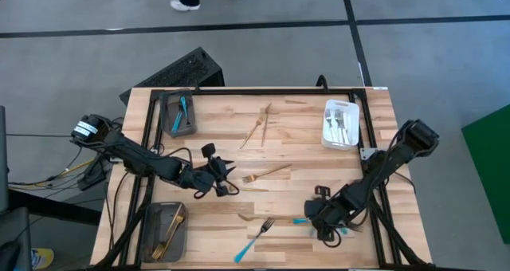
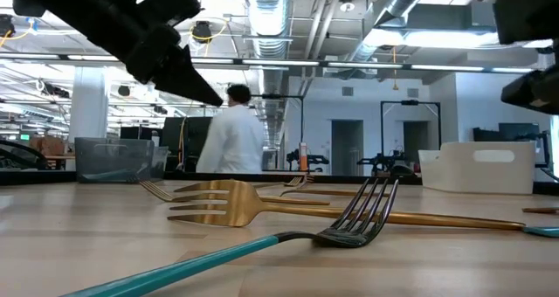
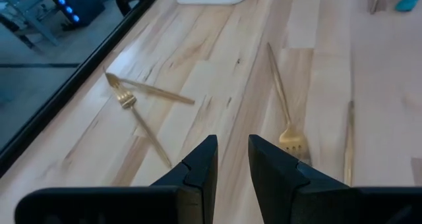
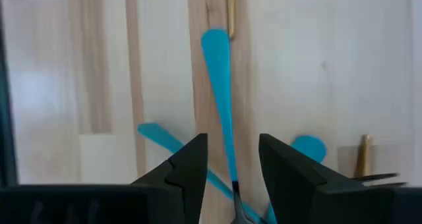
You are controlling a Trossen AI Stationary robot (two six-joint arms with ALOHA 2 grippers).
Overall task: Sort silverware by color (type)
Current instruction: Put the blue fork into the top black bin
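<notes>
right gripper (image 4: pixel 231 161) | jaws apart astride blue-handled utensil (image 4: pixel 219 99) on table (image 1: pixel 303 143) | left gripper (image 3: pixel 232 159) | jaws slightly apart, empty, above gold fork (image 3: pixel 288 112)

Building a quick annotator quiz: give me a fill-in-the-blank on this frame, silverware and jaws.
1. The right gripper has its jaws either side of a handle coloured ____.
2. The white tray holds silverware coloured ____.
3. The left gripper looks over loose forks coloured ____, gripping nothing.
4. The grey tray nearest the left arm's front corner holds pieces coloured ____.

Missing words: turquoise; silver; gold; gold
</notes>
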